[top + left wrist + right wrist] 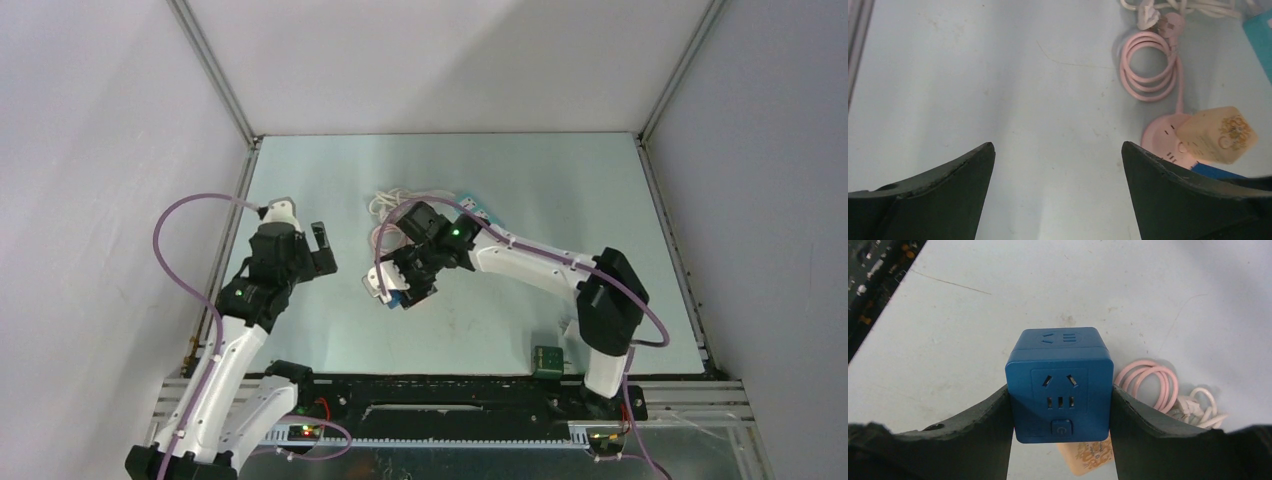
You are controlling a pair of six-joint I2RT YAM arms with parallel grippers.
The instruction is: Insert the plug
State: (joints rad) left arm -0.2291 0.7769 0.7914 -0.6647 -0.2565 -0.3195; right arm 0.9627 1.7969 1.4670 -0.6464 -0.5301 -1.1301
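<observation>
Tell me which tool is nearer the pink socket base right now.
Right. The right tool, shut on the blue cube, hangs right next to the pink socket base; the left tool, open, stands well apart on its left side.

We count one blue socket cube, and near that cube one pink round socket, one cream adapter, one pink coiled cord, one white cable, one teal box, with one green block well apart from it.

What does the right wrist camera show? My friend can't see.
The right gripper squeezes a dark blue cube socket, its holes facing the camera. A coiled pink cord lies on the pale table at the right.
</observation>
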